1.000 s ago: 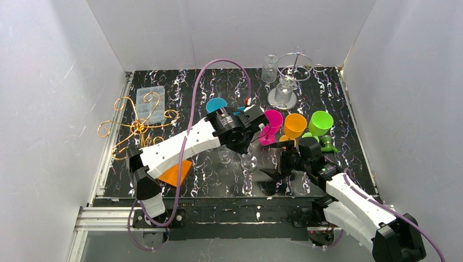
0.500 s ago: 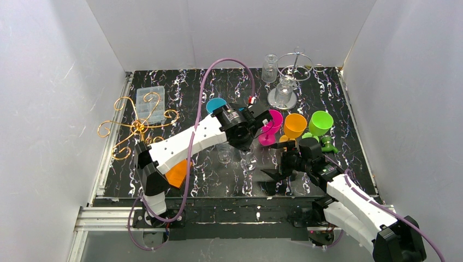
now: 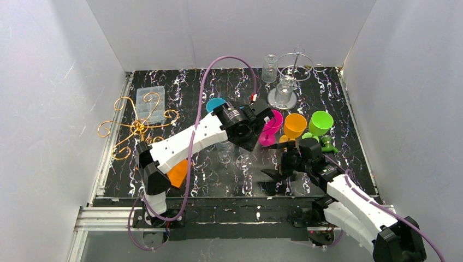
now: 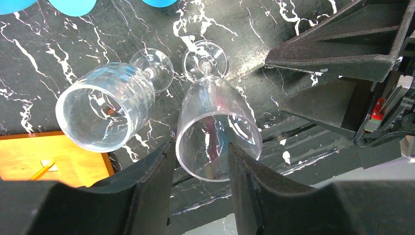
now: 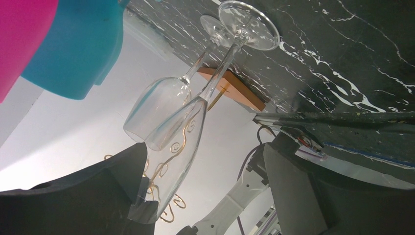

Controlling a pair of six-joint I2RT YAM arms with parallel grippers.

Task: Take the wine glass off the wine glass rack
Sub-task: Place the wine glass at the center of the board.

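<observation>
A clear wine glass [image 3: 243,160] stands with its foot on the black marbled table; its bowl [image 4: 215,132] lies below my left gripper's fingers, which are opening above the rim. My left gripper [image 3: 247,143] hangs over it, also shown in the left wrist view [image 4: 200,144]. A second clear glass [image 3: 224,155] stands just left of it [image 4: 105,112]. My right gripper [image 3: 275,176] is open and empty to the right [image 5: 204,147]; both glasses [image 5: 191,127] show in its view. A silver wire rack [image 3: 295,63] with clear glasses [image 3: 284,90] stands at the back.
A gold wire rack [image 3: 136,125] stands at the left, with a clear plastic box [image 3: 150,103] behind it. Pink [image 3: 271,123], orange [image 3: 295,125], green [image 3: 320,123] and teal [image 3: 217,105] cups stand mid-table. An orange card [image 3: 177,172] lies under the left arm.
My left gripper has shifted a little back and right, and the glass under it has moved slightly left. The right arm has not moved.
</observation>
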